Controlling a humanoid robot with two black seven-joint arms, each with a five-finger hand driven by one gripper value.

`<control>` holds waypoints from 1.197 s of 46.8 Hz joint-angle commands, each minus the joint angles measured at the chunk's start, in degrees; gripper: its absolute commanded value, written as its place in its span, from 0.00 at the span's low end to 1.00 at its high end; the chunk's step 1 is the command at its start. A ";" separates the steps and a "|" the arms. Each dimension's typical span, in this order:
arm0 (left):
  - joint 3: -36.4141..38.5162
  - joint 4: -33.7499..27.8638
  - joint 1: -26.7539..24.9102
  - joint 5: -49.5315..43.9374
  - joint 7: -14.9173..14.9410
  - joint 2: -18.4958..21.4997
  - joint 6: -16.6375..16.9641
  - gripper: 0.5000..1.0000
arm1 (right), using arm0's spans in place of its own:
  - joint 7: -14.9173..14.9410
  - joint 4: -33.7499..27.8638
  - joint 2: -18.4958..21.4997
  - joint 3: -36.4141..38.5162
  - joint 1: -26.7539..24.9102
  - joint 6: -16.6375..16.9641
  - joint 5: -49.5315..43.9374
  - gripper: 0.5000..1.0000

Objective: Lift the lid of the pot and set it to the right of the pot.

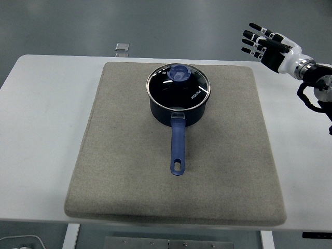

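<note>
My right hand [265, 45] hangs empty with fingers spread, well to the right of the pot [177, 106], whose glass lid [178, 83] sits on it, on the grey mat [114, 155].

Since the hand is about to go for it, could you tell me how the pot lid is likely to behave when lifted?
The pot lid looks like glass with a metal rim, so probably rigid and breakable if dropped. Its blue knob is small and rounded, so it may slip from the fingers. The right hand is open and well clear.
</note>
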 commanded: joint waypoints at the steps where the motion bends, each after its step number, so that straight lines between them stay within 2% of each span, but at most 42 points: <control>1: 0.00 0.03 0.09 0.00 0.00 0.00 0.01 1.00 | 0.00 0.00 0.00 0.03 -0.01 -0.04 0.00 0.83; 34: -0.09 0.82 -0.78 -0.09 -0.18 0.00 0.45 1.00 | 0.70 0.00 -0.61 -0.68 -0.62 -0.31 -0.44 0.83; 56: 0.00 0.82 -0.78 -0.09 -0.18 0.00 0.45 1.00 | 0.61 0.35 -1.93 -0.94 1.31 0.49 -1.23 0.83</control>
